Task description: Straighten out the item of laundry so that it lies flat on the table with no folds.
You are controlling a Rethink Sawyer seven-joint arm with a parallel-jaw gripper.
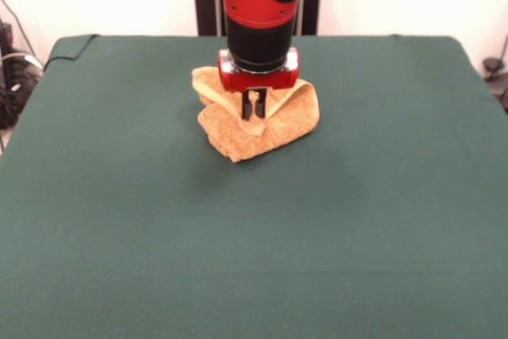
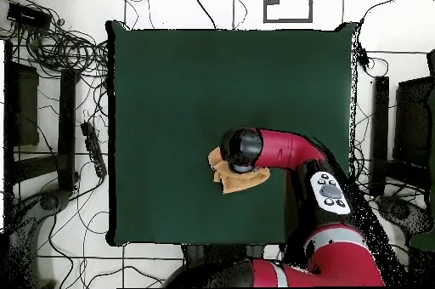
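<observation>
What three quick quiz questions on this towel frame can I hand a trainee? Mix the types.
1. True or false: the towel lies flat on the table with no folds.
2. Multiple choice: where is the end effector? A) drawn back off the table. B) down at the bunched towel, fingers closed on a raised fold. C) hovering over bare green cloth near the front edge.
3. Short answer: in the overhead view, what hides most of the towel?

Key
1. False: it is crumpled, with folds standing up.
2. B.
3. The arm, whose wrist sits right above the towel.
</observation>
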